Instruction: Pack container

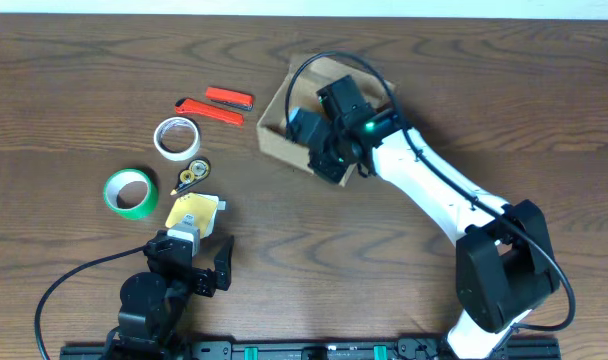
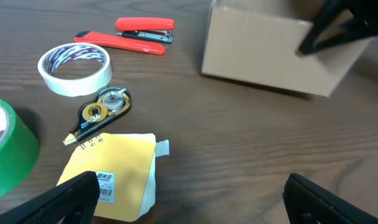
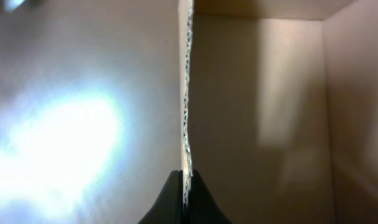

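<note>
**Pack container: box held by its edge, nothing loaded**

Wooden table (image 1: 504, 90). The right arm (image 1: 434, 190) reached from the near right up to the container (image 1: 277, 128), which sat far of centre, close beside the red stapler and cutter on its left. The right gripper (image 3: 186, 186) was pinched tight on a thin corrugated cardboard edge of the container. Whether that edge was flap or wall, I could not tell. The left gripper (image 1: 197, 268) sat at the near left with jaws spread wide and nothing between them.

Loose items, left of the box:
- green tape roll (image 1: 131, 193)
- white tape roll (image 1: 176, 138)
- yellow notepad (image 1: 192, 212)
- red stapler (image 1: 229, 97)
- red cutter (image 1: 209, 111)
- correction-tape dispenser (image 1: 191, 175)

Judgement: opening/steadying step, with packing itself not begun. The next move probably calls for the left gripper to close on the nearest item, likely the notepad, while the right keeps the opening clear.

Views: only the right wrist showed the pinch and a bare inside wall. The overhead hid both under the arm. The left wrist showed the box's closed outer side and the print on the notepad label.
</note>
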You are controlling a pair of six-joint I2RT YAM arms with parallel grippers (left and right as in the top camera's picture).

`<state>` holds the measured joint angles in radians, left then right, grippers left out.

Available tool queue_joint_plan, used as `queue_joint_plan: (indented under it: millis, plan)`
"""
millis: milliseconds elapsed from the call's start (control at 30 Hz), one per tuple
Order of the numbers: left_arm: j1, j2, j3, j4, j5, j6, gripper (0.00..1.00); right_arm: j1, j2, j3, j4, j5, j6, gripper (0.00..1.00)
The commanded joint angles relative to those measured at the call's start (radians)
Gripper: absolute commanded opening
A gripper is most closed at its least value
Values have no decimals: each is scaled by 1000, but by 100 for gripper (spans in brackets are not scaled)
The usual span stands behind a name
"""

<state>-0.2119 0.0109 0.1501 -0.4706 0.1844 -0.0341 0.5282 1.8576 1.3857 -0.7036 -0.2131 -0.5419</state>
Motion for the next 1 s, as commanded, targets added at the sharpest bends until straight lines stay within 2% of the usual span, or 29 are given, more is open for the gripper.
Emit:
queue_joint_plan:
  millis: [0,200,733,967]
  plan:
    - [1,-6,-16,0,10,-14,95,-12,-21,11,-37,-5,-128,1]
    - [1,-6,-16,0,11,-14,95,-32,-21,11,-172,-12,-267,1]
    - [1,-6,-16,0,11,-14,95,-173,-21,11,-332,-303,-624,1]
    - [1,-6,-16,0,11,-14,95,-182,-21,11,-345,-315,-673,1]
